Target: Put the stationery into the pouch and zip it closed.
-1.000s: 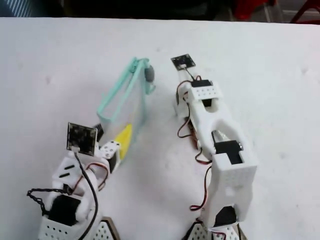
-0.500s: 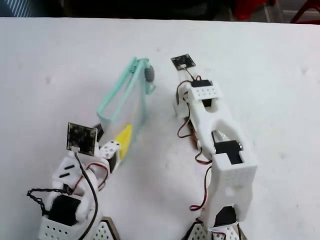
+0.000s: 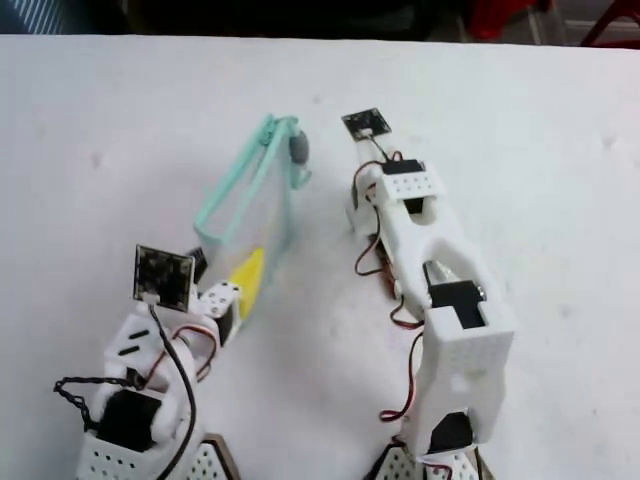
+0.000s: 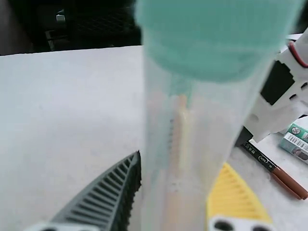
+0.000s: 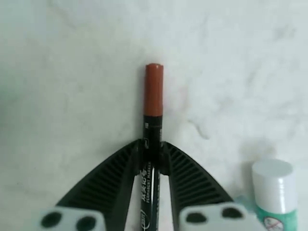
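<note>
The white table (image 3: 520, 120) has two arms on it, side by side. The left gripper (image 4: 180, 166) is squeezed tight on the pouch (image 4: 192, 110). Its grey finger (image 4: 115, 192) is on one side of the pouch and its yellow finger (image 4: 233, 195) is on the other. The pouch is see-through with a green edge. From above, the pouch (image 3: 250, 205) stands up on the table and leans a little, with the left gripper (image 3: 222, 270) at its near end. The two green strips along its top sit a bit apart, so the top looks open. The right arm (image 3: 430, 260) is just beside the pouch, and its end points down at the table near the far end of the pouch. The right gripper (image 5: 151, 147) is pinched on a pen (image 5: 154, 91). The pen is black with a brown cap. It lies flat on the table, and the cap sticks out past the two black fingers. A small bottle (image 5: 272, 180) with a white cap and a green label stands near the pen, to one side of the gripper. The left wrist view also shows the pen (image 4: 274, 169) on the table, beside the pouch and not inside it.
</note>
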Robot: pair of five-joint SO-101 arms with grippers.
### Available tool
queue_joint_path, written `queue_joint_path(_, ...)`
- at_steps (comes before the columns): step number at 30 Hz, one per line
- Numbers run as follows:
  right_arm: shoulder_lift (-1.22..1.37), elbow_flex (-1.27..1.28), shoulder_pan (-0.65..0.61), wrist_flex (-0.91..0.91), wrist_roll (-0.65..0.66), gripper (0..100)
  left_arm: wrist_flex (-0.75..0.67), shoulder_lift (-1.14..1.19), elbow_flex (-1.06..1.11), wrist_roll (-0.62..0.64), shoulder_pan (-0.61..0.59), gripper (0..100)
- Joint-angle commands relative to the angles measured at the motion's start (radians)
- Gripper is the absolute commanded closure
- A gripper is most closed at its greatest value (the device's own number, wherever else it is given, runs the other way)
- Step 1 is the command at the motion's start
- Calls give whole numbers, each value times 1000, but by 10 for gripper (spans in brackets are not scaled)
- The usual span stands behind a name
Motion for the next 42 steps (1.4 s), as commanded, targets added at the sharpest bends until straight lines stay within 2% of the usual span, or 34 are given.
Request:
queue_joint_path(1,-12,-23,2,8,11,981,-28,-7,-9,8,12,783)
queue_joint_path(27,-243,11,2,174,2,981,-29,-7,-14,8,12,783)
queue_joint_path(33,-404,186,-7,71,2,981,-29,-7,-14,8,12,783)
queue_joint_path(42,-753,560,-19,-202,2,982,-29,-7,-14,8,12,783)
